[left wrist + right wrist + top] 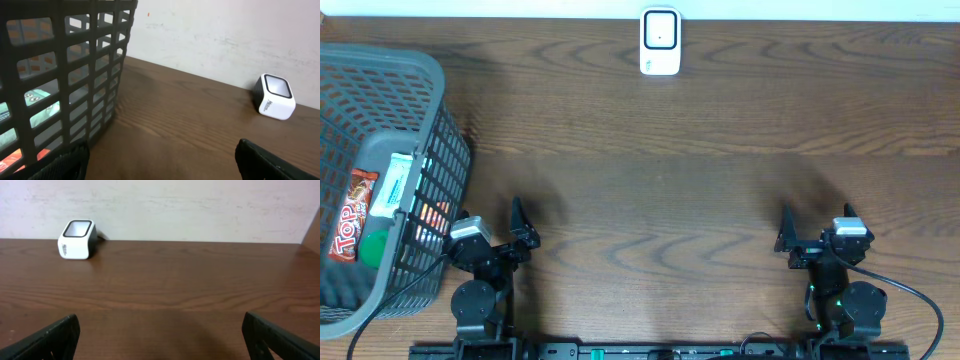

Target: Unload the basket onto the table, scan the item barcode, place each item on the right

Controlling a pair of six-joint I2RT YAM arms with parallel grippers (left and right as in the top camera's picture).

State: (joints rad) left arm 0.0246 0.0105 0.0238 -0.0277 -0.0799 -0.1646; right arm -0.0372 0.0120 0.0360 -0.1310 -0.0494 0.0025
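Grey plastic lattice basket point(455, 150) sits at the left edge of the dark wood-grain table point(650, 190), toward the near-left corner. The goods to scan lie inside it: a red foil snack packet point(350, 228) lettered "Top", a teal-and-white carton point(395, 185) beside it, and a round green thing point(375, 245) I can't identify. Nothing is lifted out yet.

Left gripper point(523, 228) is just right of the basket, close to the near edge, jaws spread wide, holding nothing. White cube-shaped barcode scanner point(660, 42) stands at the middle of the far edge, well apart from both arms. Right gripper point(790, 240) is by the near edge on the right side, jaws also spread, empty.

Handling, my guess: the packet is light, soft and crinkly, with slick film. Pinch it flat across its short width near one end, gently, since the contents may crush. The carton looks stiff and light, the easier pick; take it across its narrow sides. No barcode shows on either, so I can't tell which face goes to the scanner.

Views: only the overhead shows the basket's contents from above, plus both arms. The left wrist shows the basket wall close up, colours showing through the holes, and the scanner off to the right. The right wrist shows the scanner and bare table, no basket.
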